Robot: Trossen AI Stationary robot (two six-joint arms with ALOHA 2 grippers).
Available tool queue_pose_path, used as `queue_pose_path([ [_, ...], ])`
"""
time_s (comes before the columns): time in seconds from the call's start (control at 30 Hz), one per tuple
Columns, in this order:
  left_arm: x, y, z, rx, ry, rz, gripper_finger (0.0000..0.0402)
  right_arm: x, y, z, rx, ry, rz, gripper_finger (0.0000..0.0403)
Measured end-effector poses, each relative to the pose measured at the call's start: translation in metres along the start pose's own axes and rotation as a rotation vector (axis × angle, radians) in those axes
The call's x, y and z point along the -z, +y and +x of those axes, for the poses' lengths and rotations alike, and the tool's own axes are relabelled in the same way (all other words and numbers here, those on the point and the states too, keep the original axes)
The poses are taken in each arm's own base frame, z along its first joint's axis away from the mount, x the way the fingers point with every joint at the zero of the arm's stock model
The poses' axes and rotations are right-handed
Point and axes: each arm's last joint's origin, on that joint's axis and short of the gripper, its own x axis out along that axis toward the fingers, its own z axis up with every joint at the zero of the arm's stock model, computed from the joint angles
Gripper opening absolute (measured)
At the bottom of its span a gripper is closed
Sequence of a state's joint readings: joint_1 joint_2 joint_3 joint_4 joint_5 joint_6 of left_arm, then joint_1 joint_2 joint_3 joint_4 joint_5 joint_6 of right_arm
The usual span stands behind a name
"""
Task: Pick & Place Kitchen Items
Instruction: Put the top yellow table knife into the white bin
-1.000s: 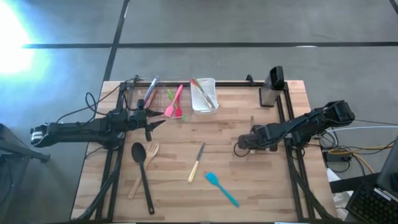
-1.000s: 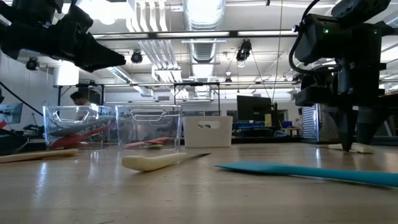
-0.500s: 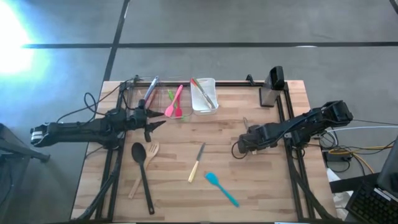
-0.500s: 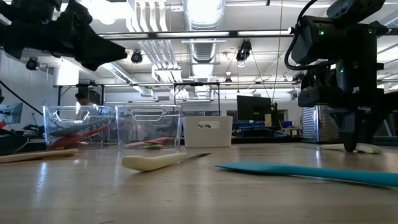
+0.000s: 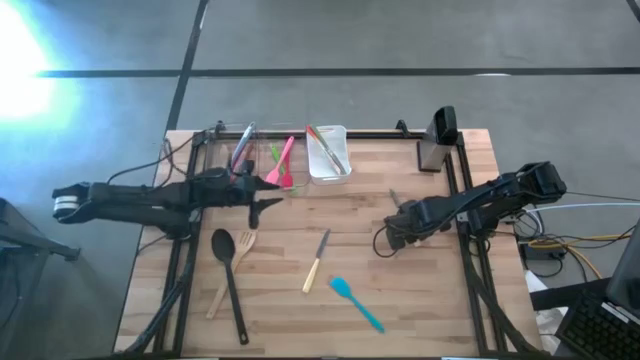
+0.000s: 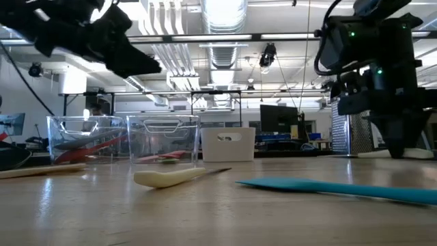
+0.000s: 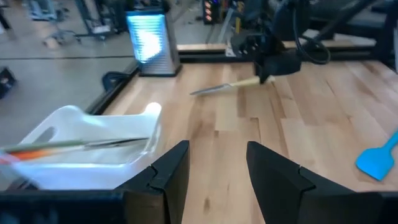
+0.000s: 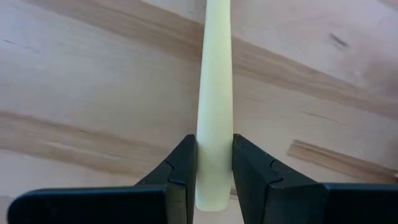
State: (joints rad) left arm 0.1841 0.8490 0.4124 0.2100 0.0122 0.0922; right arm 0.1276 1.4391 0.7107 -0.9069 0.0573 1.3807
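Gripping a cream-handled knife (image 8: 214, 106) by the end of its handle, our right gripper (image 8: 214, 177) is closed on it at the table's (image 5: 420, 300) right side, the knife's long axis running straight ahead from the fingers. Our left gripper (image 7: 214, 168) hovers empty with fingers parted beside the white bin (image 7: 93, 146).

Three bins (image 5: 327, 152) stand in a row along the far edge of the surface (image 5: 420, 300), each holding utensils. Nearer than the bins, a knife (image 5: 316, 261) lies mid-surface; a spoon and a fork lie to its left, a spatula (image 5: 357, 303) to its near right.
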Motion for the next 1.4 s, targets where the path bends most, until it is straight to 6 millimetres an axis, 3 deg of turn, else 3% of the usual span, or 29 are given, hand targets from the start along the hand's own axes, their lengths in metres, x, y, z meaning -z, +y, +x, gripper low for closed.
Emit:
queue_pose_path([
  [0.27,-0.018,0.001,0.046,0.037,0.071,0.005,0.0163,0.002,0.016,-0.022,-0.072,-0.059,-0.088,0.0065],
  [0.43,-0.021,0.002,0.074,0.058,0.012,-0.158,0.0163,0.011,0.025,-0.044,-0.075,-0.149,-0.130,0.0065],
  [0.73,-0.021,-0.001,0.109,0.187,-0.244,-0.488,0.0163,0.024,0.042,-0.102,-0.142,-0.544,-0.154,0.0065],
  [0.93,-0.035,0.002,0.132,0.210,-0.312,-0.564,0.0163,0.021,0.051,-0.133,-0.199,-0.777,-0.155,0.0065],
  [1.17,-0.059,0.015,0.154,0.194,-0.378,-0.564,0.0163,0.020,0.060,-0.148,-0.243,-0.870,-0.201,0.0065],
  [1.4,-0.072,0.027,0.161,0.205,-0.415,-0.587,0.0163,0.020,0.064,-0.148,-0.268,-0.891,-0.222,0.0065],
])
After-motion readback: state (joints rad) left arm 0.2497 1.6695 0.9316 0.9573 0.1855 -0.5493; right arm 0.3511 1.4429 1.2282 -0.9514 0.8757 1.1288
